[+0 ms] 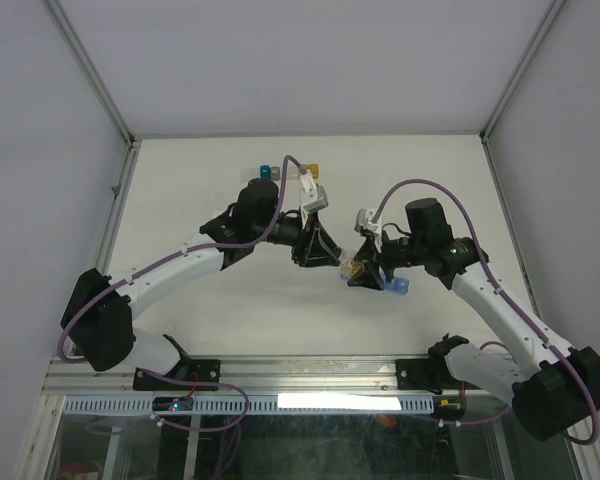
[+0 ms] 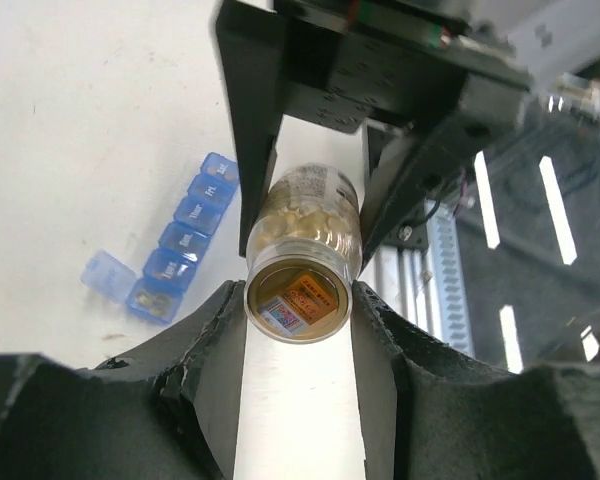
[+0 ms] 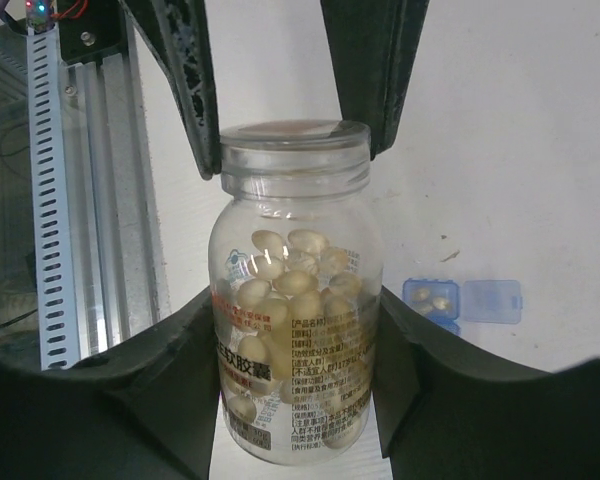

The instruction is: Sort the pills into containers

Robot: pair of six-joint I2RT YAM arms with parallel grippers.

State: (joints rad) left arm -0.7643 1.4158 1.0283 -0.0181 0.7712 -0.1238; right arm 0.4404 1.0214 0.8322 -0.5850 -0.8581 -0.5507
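Note:
A clear bottle (image 3: 298,300) of pale tan pills hangs in the air between both grippers; no white cap shows on it. My right gripper (image 3: 298,340) is shut on the bottle's labelled body. My left gripper (image 2: 298,305) is closed on its neck end, and its fingers (image 3: 202,120) flank the rim in the right wrist view. The bottle also shows in the left wrist view (image 2: 302,212) and in the top view (image 1: 348,267). The blue compartment strip (image 2: 185,240) lies on the table below. Its end compartment (image 2: 152,298) is open, lid flipped out, with a few pills inside.
A teal, grey and yellow cube row (image 1: 285,172) stands at the back of the table behind the left arm. The aluminium rail (image 3: 70,200) runs along the near table edge. The blue strip's open end (image 1: 400,288) lies just under the right gripper (image 1: 368,272).

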